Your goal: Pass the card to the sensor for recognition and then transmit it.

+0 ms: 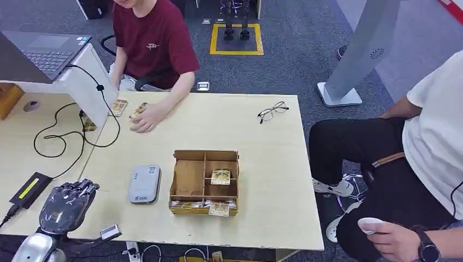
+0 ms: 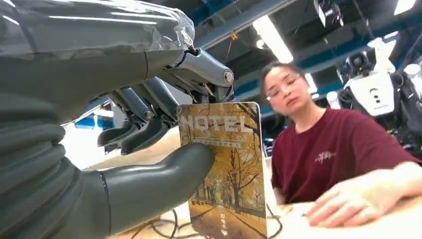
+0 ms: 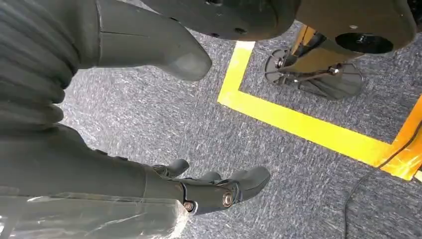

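My left hand (image 1: pixel 66 204) hovers over the table's near left corner, left of the grey card sensor (image 1: pixel 144 184). In the left wrist view that hand (image 2: pixel 149 149) pinches a hotel card (image 2: pixel 229 174) with an autumn-tree picture between thumb and fingers, the card standing upright. A wooden divided box (image 1: pixel 192 180) holding more cards (image 1: pixel 220 176) sits right of the sensor. My right hand (image 3: pixel 199 191) hangs over grey carpet, fingers loosely apart, holding nothing.
A person in a dark red shirt (image 1: pixel 155 41) sits across the table, a hand (image 1: pixel 147 117) resting on cards. Glasses (image 1: pixel 273 111) lie far right. A laptop (image 1: pixel 43 52), cables (image 1: pixel 60 136) and a black box (image 1: pixel 31 188) are at left. Another person (image 1: pixel 415 180) sits right.
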`<act>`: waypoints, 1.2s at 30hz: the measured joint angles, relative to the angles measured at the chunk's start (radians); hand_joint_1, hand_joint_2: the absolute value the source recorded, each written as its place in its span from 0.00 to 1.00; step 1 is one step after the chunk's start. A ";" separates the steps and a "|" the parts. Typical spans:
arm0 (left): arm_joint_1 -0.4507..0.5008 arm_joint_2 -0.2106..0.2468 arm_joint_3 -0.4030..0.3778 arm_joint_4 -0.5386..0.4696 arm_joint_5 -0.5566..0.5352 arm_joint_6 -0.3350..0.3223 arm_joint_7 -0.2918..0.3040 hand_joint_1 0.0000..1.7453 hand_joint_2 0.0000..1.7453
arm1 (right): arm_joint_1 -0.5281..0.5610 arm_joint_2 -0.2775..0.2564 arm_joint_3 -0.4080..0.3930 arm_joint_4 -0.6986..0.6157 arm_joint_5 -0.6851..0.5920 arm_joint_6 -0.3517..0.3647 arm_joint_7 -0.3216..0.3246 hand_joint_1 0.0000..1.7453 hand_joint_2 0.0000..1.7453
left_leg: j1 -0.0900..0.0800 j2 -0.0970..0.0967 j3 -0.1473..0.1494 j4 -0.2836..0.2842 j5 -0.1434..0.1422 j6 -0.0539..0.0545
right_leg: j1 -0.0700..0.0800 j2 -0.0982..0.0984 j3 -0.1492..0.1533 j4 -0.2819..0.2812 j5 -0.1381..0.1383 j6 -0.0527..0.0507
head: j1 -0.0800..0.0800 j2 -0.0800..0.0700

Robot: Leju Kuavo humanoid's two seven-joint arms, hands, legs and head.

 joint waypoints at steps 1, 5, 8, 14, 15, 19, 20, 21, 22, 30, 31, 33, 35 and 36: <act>0.000 -0.009 0.005 0.000 0.000 0.000 0.000 1.00 1.00 | 0.000 0.000 0.000 0.000 0.000 0.000 -0.001 0.00 1.00 | 0.000 0.000 0.000 0.000 0.000 0.000 | 0.000 0.000 0.000 0.000 0.000 0.000 | 0.000 0.000; 0.000 -0.035 0.015 0.004 -0.012 0.000 0.027 1.00 1.00 | -0.001 0.000 0.000 0.000 0.000 -0.003 -0.001 0.00 1.00 | 0.000 0.000 0.000 0.000 0.000 0.000 | 0.000 0.000 0.000 0.000 0.000 0.000 | 0.000 0.000; 0.000 -0.047 0.020 0.011 -0.015 0.000 0.037 1.00 1.00 | 0.000 0.000 0.000 0.000 0.001 -0.004 -0.001 0.00 1.00 | 0.000 0.000 0.000 0.000 0.000 0.000 | 0.000 0.000 0.000 0.000 0.000 0.000 | 0.000 0.000; -0.025 -0.098 0.035 0.045 0.040 0.000 -0.013 1.00 1.00 | -0.001 0.003 -0.001 0.000 0.006 -0.008 0.006 0.00 1.00 | 0.000 -0.001 0.000 0.000 0.000 0.000 | 0.000 -0.001 0.000 0.000 0.000 0.000 | 0.000 0.000; -0.031 -0.110 0.035 0.047 0.037 0.000 -0.013 1.00 1.00 | -0.001 0.005 -0.001 0.000 0.006 -0.008 0.006 0.00 1.00 | 0.000 0.000 0.000 0.000 0.000 0.000 | 0.000 -0.001 0.000 0.000 0.000 0.000 | 0.000 0.000; -0.049 -0.144 0.035 0.052 0.033 0.000 -0.013 1.00 1.00 | -0.001 0.008 -0.001 0.000 0.017 -0.009 0.007 0.00 1.00 | 0.000 0.000 0.000 0.000 0.000 0.000 | 0.000 0.000 0.000 0.000 0.000 0.000 | 0.000 0.000; -0.053 -0.150 0.035 0.054 0.033 0.000 -0.013 1.00 1.00 | -0.001 0.008 -0.001 0.000 0.017 -0.009 0.007 0.00 1.00 | 0.000 0.000 0.000 0.000 0.000 0.000 | 0.000 0.000 0.000 0.000 0.000 0.000 | 0.000 0.000; -0.055 -0.154 0.035 0.055 0.033 0.000 -0.013 1.00 1.00 | -0.001 0.008 -0.001 0.000 0.017 -0.009 0.007 0.00 1.00 | 0.000 0.000 0.000 0.000 0.000 0.000 | 0.000 0.000 0.000 0.000 0.000 0.000 | 0.000 0.000; -0.056 -0.159 0.035 0.056 0.033 0.000 -0.013 1.00 1.00 | -0.002 0.008 -0.001 0.000 0.017 -0.009 0.007 0.00 1.00 | 0.000 0.000 0.001 0.000 0.000 0.000 | 0.000 0.000 0.000 0.000 0.000 0.000 | 0.000 0.000; -0.082 -0.174 0.032 0.074 -0.011 0.000 0.041 1.00 1.00 | -0.002 0.009 -0.001 0.000 0.024 -0.010 0.010 0.00 1.00 | 0.000 0.000 0.000 0.000 0.000 0.000 | 0.000 0.000 0.000 0.000 0.000 0.000 | 0.000 0.000; -0.085 -0.176 0.028 0.081 -0.019 0.000 0.056 1.00 1.00 | -0.002 0.009 -0.001 0.000 0.024 -0.010 0.015 0.00 1.00 | 0.000 0.000 0.000 0.000 0.000 0.000 | 0.000 0.000 0.000 0.000 0.000 0.000 | 0.000 0.000; -0.087 -0.176 0.013 0.094 -0.024 0.000 0.077 1.00 1.00 | -0.002 0.009 -0.001 -0.001 0.024 -0.010 0.017 0.00 1.00 | 0.000 0.000 0.000 0.000 0.000 0.000 | 0.000 0.000 0.000 0.000 0.000 0.000 | 0.000 0.000; -0.087 -0.177 0.000 0.107 -0.022 0.000 0.084 1.00 1.00 | -0.002 0.010 -0.001 -0.001 0.024 -0.010 0.017 0.00 1.00 | 0.000 0.000 0.000 0.000 0.000 0.000 | 0.000 0.000 0.000 0.000 0.000 0.000 | 0.000 0.000; -0.087 -0.177 -0.004 0.111 -0.024 0.000 0.090 1.00 1.00 | -0.002 0.010 -0.001 -0.001 0.024 -0.010 0.017 0.00 1.00 | 0.000 0.000 0.001 0.000 0.000 0.000 | 0.000 0.000 0.000 0.000 0.000 0.000 | 0.000 0.000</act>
